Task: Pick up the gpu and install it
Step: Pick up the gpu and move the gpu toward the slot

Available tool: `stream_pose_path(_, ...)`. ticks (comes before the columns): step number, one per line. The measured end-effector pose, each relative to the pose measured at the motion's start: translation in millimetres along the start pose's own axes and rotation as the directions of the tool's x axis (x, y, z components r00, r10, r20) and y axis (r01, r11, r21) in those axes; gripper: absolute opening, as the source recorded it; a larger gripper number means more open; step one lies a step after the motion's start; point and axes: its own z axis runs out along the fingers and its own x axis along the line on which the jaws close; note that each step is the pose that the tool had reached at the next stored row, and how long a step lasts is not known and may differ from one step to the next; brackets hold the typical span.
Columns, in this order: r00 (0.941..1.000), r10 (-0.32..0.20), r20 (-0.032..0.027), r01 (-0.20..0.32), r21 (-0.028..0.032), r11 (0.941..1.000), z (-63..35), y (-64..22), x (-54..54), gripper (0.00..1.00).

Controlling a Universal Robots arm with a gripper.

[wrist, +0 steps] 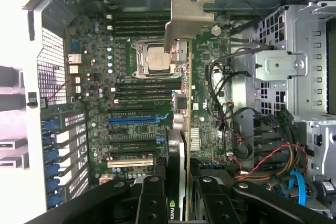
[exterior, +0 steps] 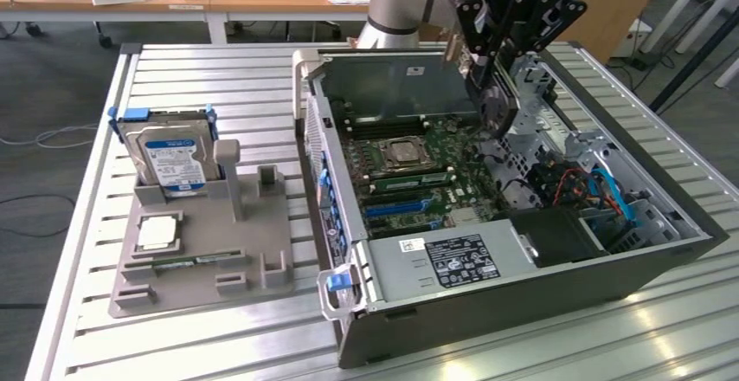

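Bench (exterior: 151, 78): slatted metal top that carries everything.
Holder (exterior: 196, 264): grey, at the exterior view's left, just beside the case.
Hard drive (exterior: 171, 158): silver with a blue label, standing upright in the holder's rear slot.
Case (exterior: 520, 307): lies open in the middle of the bench.
Motherboard (exterior: 421, 177): flat on the case floor, with the processor socket (wrist: 156, 59) near its middle.
gpu (exterior: 499, 104): held on edge over the motherboard at the far end of the case; in the wrist view its silver end bracket (wrist: 186, 19) points away from the hand.
Hand (exterior: 508, 30): clenched on the gpu, one finger (wrist: 152, 200) against each face.
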Motion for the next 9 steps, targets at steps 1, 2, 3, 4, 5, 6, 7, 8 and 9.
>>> stream_pose_path(1, 1.0000, 0.000, 0.0000, 0.000, 0.0000, 1.0000, 0.0, 0.0, -0.1, 0.27)
stream_pose_path(2, 1.0000, 0.000, 0.0000, 0.000, 0.0000, 1.0000, 0.0, 0.0, -0.1, 0.27)
stream_pose_path(3, 1.0000, 0.000, 0.0000, 0.000, 0.0000, 1.0000, 0.0, 0.0, -0.1, 0.27)
stream_pose_path(4, 1.0000, 0.000, 0.0000, 0.000, 0.0000, 1.0000, 0.0, 0.0, -0.2, 0.27)
stream_pose_path(5, 1.0000, 0.000, 0.0000, 0.000, 0.0000, 1.0000, 0.0, 0.0, -0.3, 0.27)
stream_pose_path(6, 1.0000, 0.000, 0.0000, 0.000, 0.0000, 1.0000, 0.0, 0.0, -0.3, 0.27)
stream_pose_path(7, 1.0000, 0.000, 0.0001, 0.000, -0.0001, 1.0000, 0.1, 0.0, -0.6, 0.27)
stream_pose_path(8, 1.0000, 0.000, 0.0000, 0.000, -0.0001, 1.0000, 0.1, 0.1, -1.1, 0.27)
stream_pose_path(9, 1.0000, 0.000, 0.0000, 0.000, -0.0001, 1.0000, 0.1, 0.1, -1.5, 0.27)
